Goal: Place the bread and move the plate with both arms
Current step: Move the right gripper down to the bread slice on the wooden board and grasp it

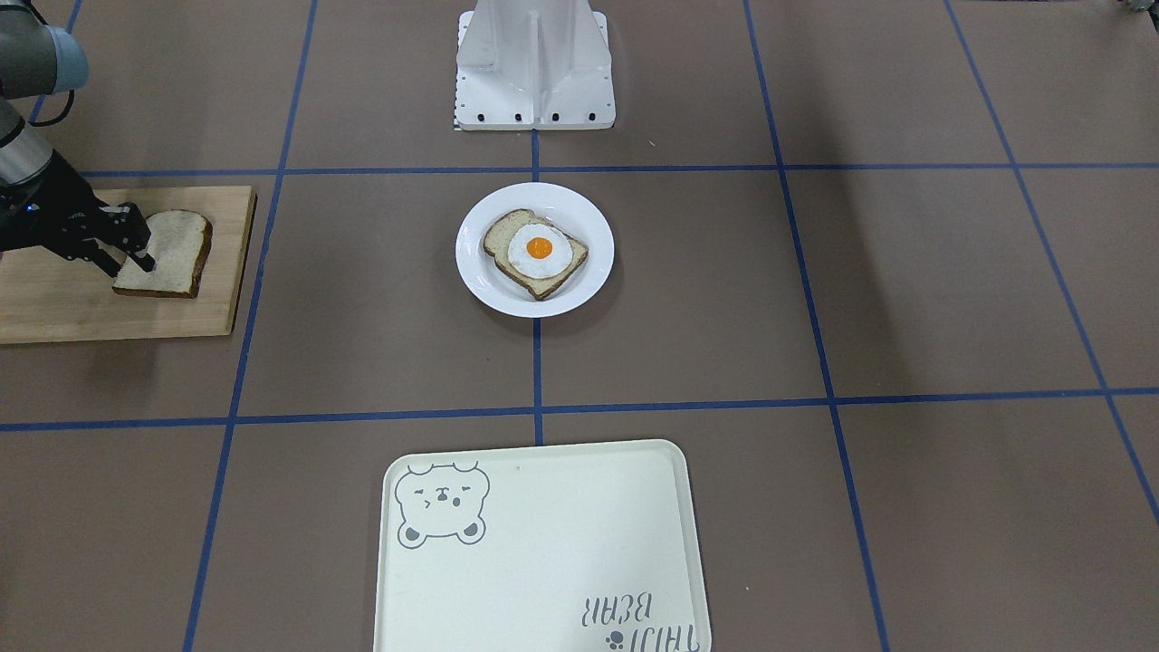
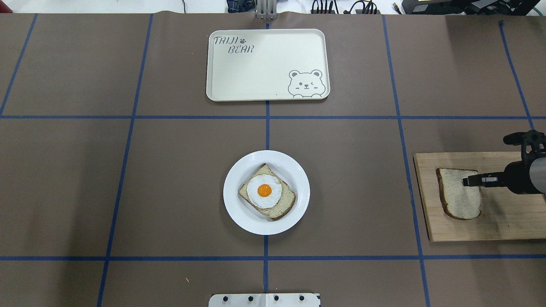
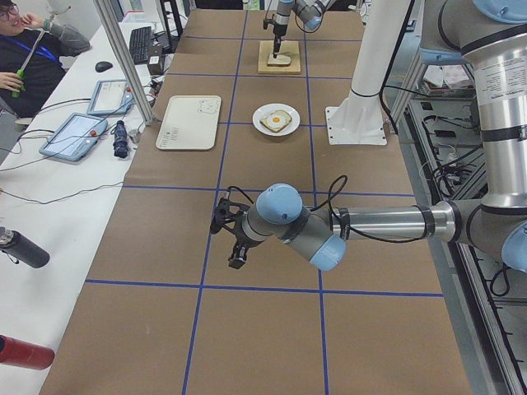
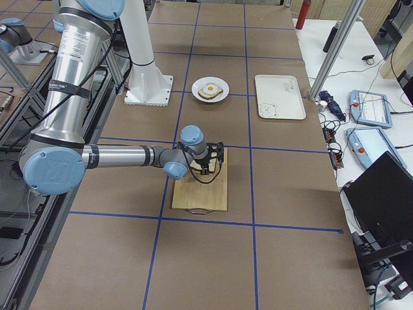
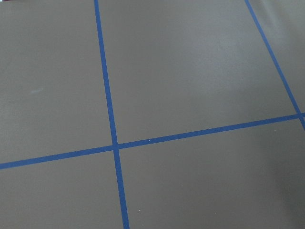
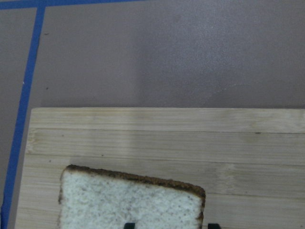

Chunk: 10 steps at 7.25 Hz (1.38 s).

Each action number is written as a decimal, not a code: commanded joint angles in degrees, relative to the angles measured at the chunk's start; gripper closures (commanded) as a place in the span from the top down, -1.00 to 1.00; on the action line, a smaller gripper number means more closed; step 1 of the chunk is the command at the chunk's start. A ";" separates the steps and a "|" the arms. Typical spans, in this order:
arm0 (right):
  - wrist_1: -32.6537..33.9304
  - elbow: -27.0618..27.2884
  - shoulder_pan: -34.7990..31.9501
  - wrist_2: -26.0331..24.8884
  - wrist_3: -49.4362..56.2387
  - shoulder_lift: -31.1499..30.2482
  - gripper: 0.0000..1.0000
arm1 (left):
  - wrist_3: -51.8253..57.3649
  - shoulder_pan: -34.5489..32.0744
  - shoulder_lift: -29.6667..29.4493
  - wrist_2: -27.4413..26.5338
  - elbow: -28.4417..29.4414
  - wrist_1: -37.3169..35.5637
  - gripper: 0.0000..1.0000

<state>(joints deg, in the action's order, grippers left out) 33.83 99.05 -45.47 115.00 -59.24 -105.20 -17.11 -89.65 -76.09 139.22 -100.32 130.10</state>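
Note:
The plain bread lies flat on a wooden cutting board at the table's right end; it also shows in the overhead view and the right wrist view. My right gripper points down at the bread's corner and is open, one fingertip over the slice, the other just past its edge. The white plate sits at the table's middle and holds a slice with a fried egg. My left gripper hovers over bare table far to the left; it is open.
A cream tray with a bear drawing lies beyond the plate at the table's far side. The white robot base stands behind the plate. Blue tape lines cross the brown table.

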 commanded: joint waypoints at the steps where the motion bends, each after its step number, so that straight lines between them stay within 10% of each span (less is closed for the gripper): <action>1: 0.10 -0.09 0.38 0.05 0.00 0.52 0.11 | -0.11 0.00 0.06 0.00 0.04 0.15 0.99; 2: 0.10 -0.09 0.56 -0.03 0.00 0.69 0.03 | -0.03 0.00 0.06 0.00 0.04 0.15 0.99; 4: 0.01 0.09 0.65 0.05 0.26 0.69 -0.91 | -0.11 0.00 0.06 -0.09 0.13 0.15 0.99; 10: -0.60 2.29 -5.22 7.93 1.14 0.52 -1.00 | -0.11 0.00 0.06 0.00 0.04 0.15 0.99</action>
<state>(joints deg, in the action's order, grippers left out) 33.51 100.98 -47.95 119.44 -58.38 -104.80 -17.19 -89.65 -76.03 139.21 -100.28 130.25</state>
